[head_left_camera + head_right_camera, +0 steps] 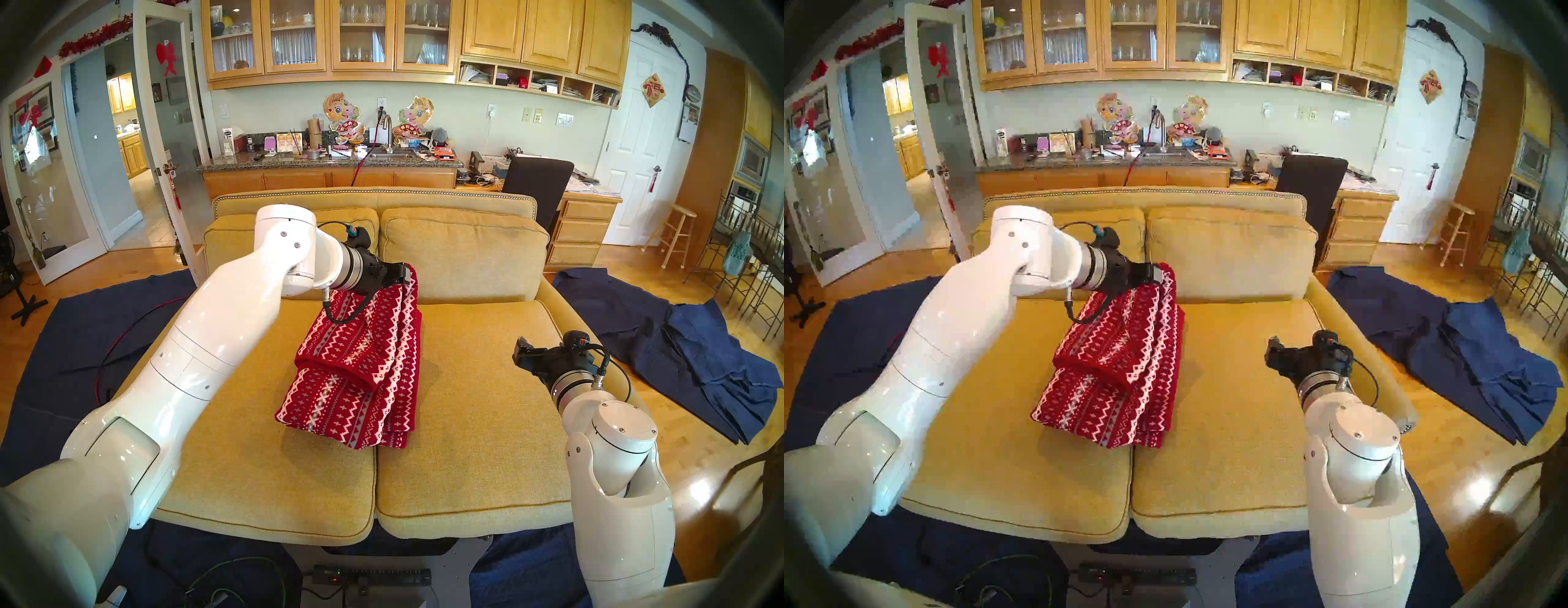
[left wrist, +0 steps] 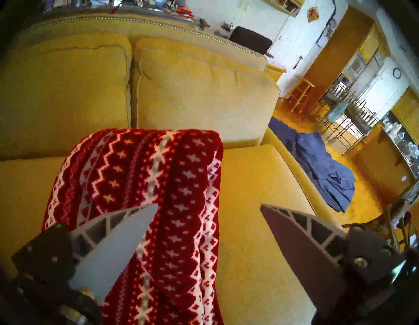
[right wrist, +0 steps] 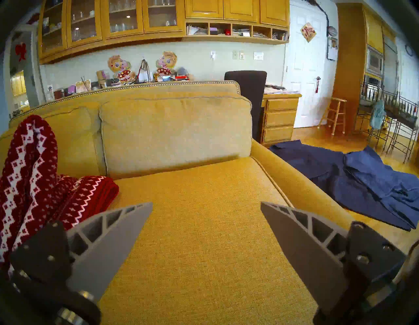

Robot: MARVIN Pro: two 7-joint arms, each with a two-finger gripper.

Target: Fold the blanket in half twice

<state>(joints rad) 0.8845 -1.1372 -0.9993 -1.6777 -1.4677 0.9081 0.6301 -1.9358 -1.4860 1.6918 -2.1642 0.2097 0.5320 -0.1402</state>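
The red blanket [image 1: 352,373] with white and grey zigzag and cross stripes lies bunched in folds at the middle of the yellow sofa seat [image 1: 466,424]. Its far end rises to a peak at my left gripper [image 1: 403,274]. In the left wrist view the left gripper [image 2: 209,205] is open, and the blanket [image 2: 158,181] lies against one of its fingers [image 2: 113,249] while the other finger stands apart from the cloth. My right gripper [image 3: 206,204] is open and empty above the right seat cushion, with the blanket [image 3: 29,170] off to its left.
The sofa's back cushions [image 1: 462,254] stand right behind the blanket. Dark navy cloths [image 1: 679,352] lie on the floor to the sofa's right, and another navy cloth [image 1: 85,339] to its left. A power strip [image 1: 373,577] and cables sit below the seat's front edge.
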